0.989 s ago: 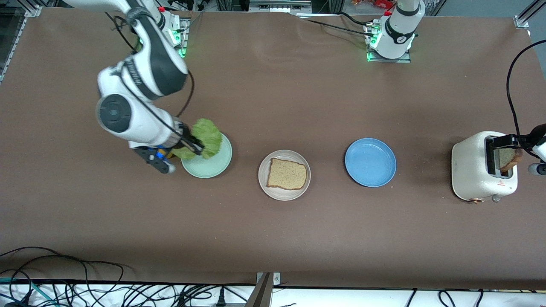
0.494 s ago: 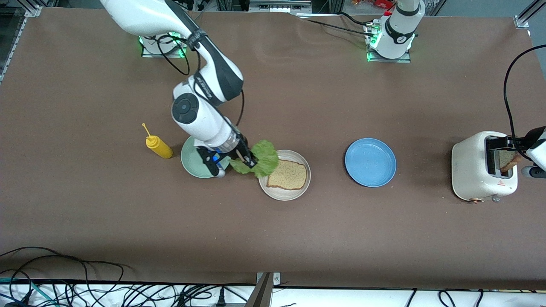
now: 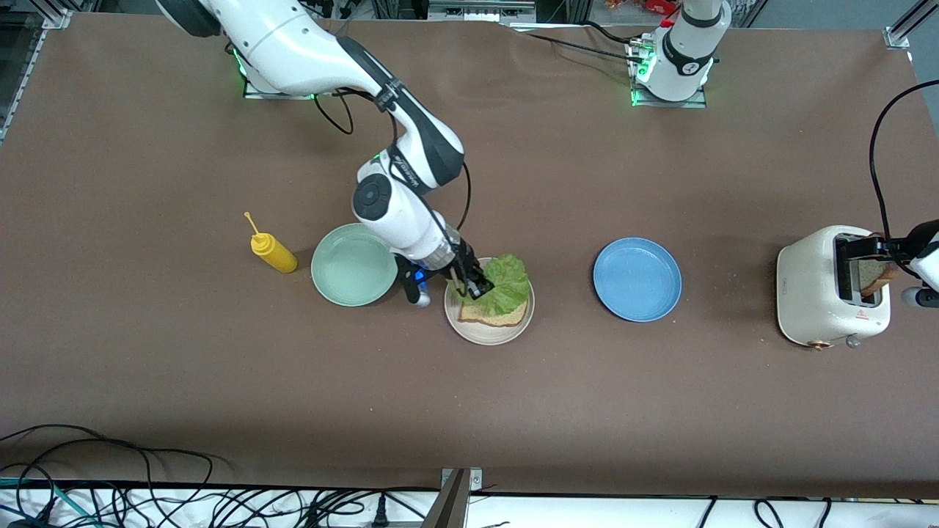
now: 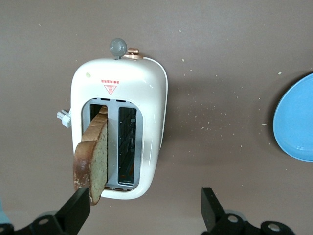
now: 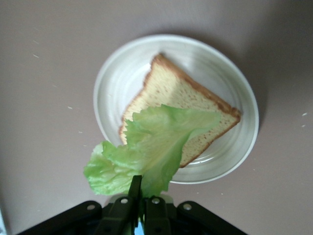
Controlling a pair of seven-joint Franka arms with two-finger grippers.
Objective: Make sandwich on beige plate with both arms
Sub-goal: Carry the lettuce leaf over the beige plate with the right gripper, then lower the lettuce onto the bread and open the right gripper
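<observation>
The beige plate [image 3: 488, 336] lies mid-table with one brown bread slice [image 3: 501, 316] on it. My right gripper [image 3: 473, 287] is shut on a ruffled green lettuce leaf [image 3: 508, 281] and holds it just over that slice. The right wrist view shows the gripper [image 5: 143, 188], the leaf [image 5: 151, 147], the slice [image 5: 171, 93] and the plate [image 5: 117, 83]. A second bread slice [image 3: 873, 273] stands up out of the white toaster [image 3: 814, 286]. My left gripper [image 3: 884, 257] is open over the toaster; in the left wrist view it [image 4: 144, 203] has one finger beside that slice [image 4: 93, 156].
A mint green plate [image 3: 353, 264] lies beside the beige plate toward the right arm's end, with a yellow squeeze bottle [image 3: 271, 251] past it. A blue plate [image 3: 637, 279] lies between the beige plate and the toaster. Cables run along the table's near edge.
My right arm has carried the lettuce leaf from over the mint green plate to over the bread on the beige plate. My left gripper has stayed at the toaster.
</observation>
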